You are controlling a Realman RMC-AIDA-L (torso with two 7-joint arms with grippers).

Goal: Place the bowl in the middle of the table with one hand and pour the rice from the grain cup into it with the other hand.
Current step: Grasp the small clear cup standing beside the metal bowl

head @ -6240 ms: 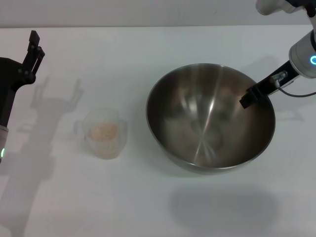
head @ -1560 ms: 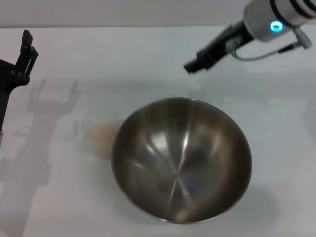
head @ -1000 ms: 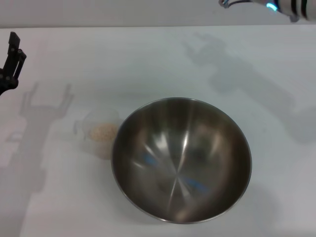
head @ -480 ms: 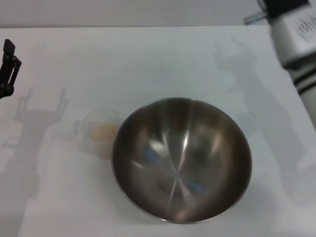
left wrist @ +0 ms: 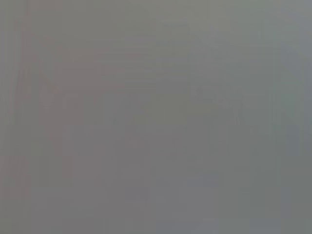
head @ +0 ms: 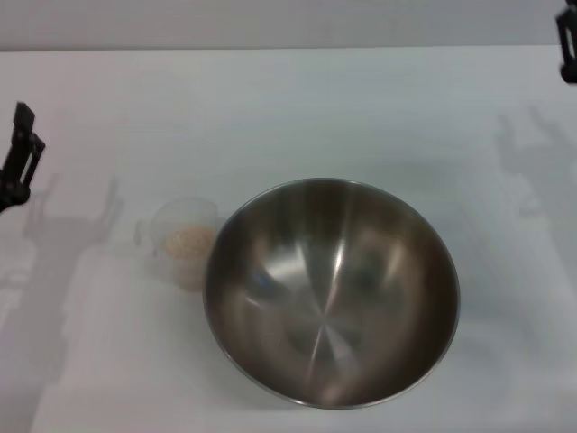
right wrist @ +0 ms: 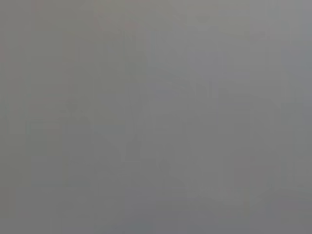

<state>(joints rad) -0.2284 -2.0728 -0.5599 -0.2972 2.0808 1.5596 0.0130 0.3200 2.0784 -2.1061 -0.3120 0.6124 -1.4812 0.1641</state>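
Left pincer (head: 20,158) shows cut off at the picture's left edge.

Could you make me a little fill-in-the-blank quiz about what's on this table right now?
1. The large shiny stainless-steel bowl holds ____.
2. The pale rice grains lie inside the small clear plastic ____.
3. That cup sits on the white table at the bowl's ____ side, seen from the robot.
4. The black left gripper holds ____.

Missing words: nothing; cup; left; nothing
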